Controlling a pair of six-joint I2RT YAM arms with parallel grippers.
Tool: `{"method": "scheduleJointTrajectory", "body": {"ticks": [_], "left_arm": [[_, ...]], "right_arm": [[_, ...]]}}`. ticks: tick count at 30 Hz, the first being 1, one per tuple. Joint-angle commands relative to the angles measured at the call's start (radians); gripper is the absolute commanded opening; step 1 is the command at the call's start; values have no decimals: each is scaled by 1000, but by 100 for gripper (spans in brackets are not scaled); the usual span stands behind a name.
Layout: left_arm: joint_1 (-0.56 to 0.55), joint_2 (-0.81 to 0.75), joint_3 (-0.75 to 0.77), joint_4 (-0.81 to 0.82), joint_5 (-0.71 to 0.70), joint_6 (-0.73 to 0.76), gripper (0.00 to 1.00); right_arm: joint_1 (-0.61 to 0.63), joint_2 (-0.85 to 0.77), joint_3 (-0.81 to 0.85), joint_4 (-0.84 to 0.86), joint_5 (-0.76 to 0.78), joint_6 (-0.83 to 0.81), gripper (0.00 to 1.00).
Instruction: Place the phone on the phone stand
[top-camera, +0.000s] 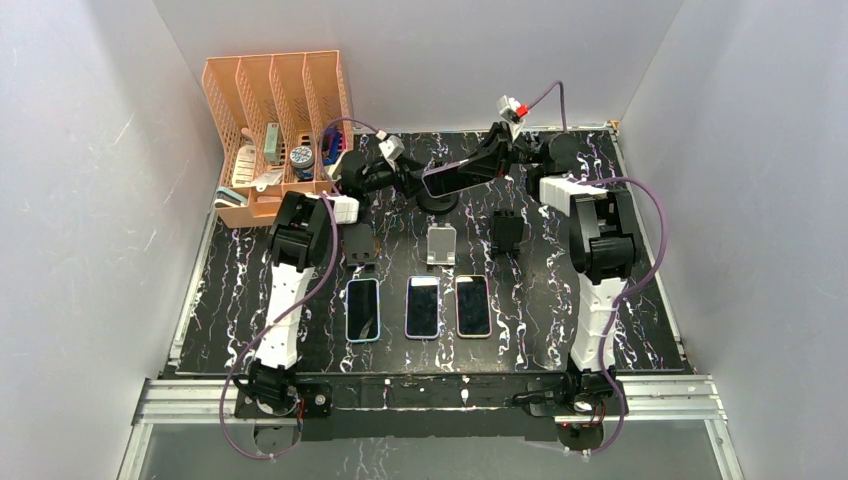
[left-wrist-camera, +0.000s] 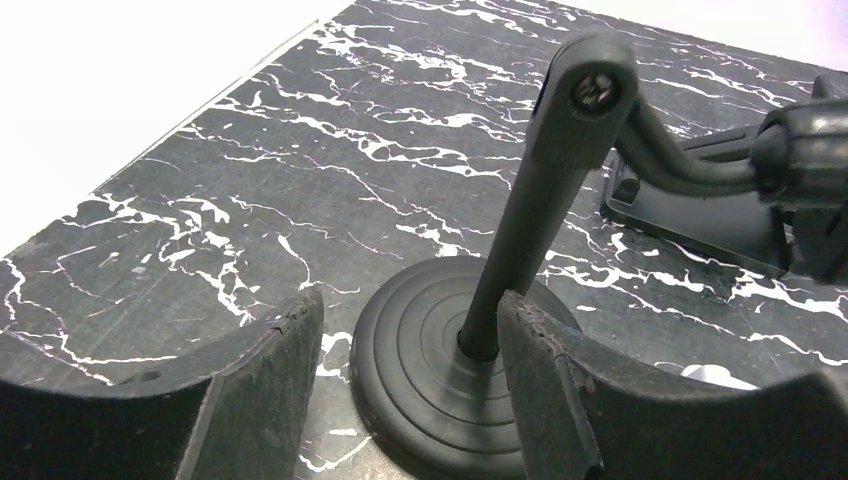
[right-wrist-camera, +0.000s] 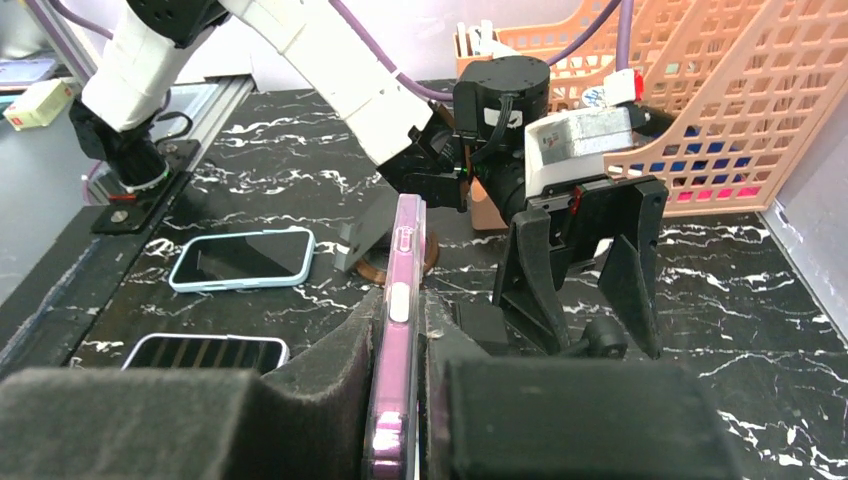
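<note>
Grips a pink-edged phone (right-wrist-camera: 398, 300) edge-up in the right gripper (right-wrist-camera: 400, 335), pads pressed on both faces. Holds it, in the top view, at 12 o'clock on the marbled table (top-camera: 640, 300), just above the black phone stand (left-wrist-camera: 470, 340), not yet seated. Nears the stand's round base with the left gripper (left-wrist-camera: 410, 310), jaws spread partway, pole still beyond the fingertips; cannot tell any contact. Shows three more phones (top-camera: 423, 306) flat at 6 o'clock of the stand.
</note>
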Motion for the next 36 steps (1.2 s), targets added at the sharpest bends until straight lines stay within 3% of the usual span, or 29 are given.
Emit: {"method": "scheduleJointTrajectory", "body": {"ticks": [1, 9, 16, 30, 36], "left_arm": [[-15, 49, 80, 57, 52, -70, 62], [-26, 93, 122, 88, 113, -148, 61], [-26, 48, 72, 99, 134, -154, 61], [-58, 162, 207, 104, 144, -195, 61], [-59, 202, 241, 106, 153, -205, 35]], "right_arm": [[-4, 13, -18, 325, 33, -110, 1], [-7, 68, 55, 325, 79, -107, 1], [-19, 84, 59, 325, 79, -102, 1], [-30, 91, 18, 325, 140, -144, 1], [-30, 85, -33, 326, 176, -198, 1]]}}
